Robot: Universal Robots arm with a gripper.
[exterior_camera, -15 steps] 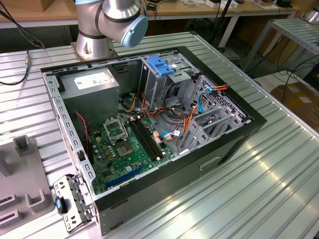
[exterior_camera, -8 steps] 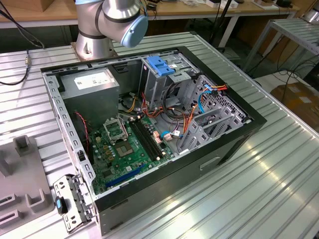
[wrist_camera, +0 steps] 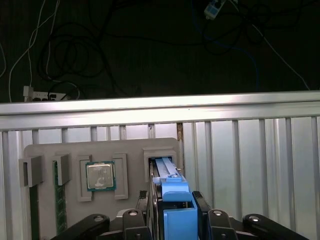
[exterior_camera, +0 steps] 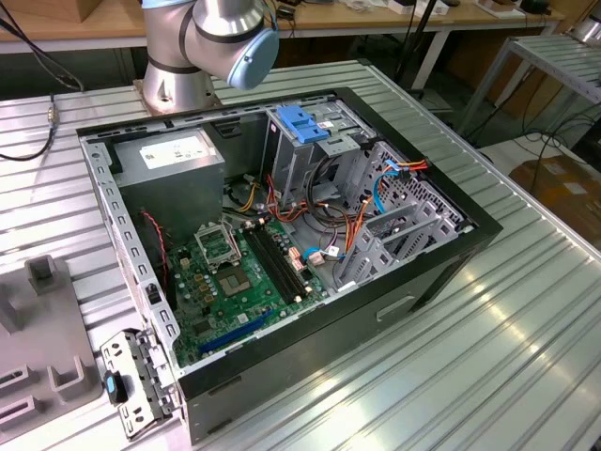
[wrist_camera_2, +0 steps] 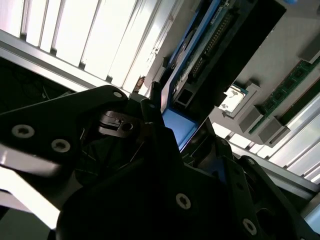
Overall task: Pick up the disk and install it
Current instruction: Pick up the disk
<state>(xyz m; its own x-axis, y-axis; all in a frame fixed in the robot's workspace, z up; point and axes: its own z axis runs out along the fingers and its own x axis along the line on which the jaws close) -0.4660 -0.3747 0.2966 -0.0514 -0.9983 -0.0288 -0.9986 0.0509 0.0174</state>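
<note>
Pick-up step, first wrist view: the claw (wrist_camera: 176, 196) seems clamped on the blue-railed disk (wrist_camera: 167, 169), which stands on edge in a slot of the grey tray (wrist_camera: 55, 152) on the table (wrist_camera: 250, 150); freeing it calls for a straight pull.

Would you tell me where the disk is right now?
In the first wrist view, the disk stands in a slot of the grey holder, near the processor chip.
</note>
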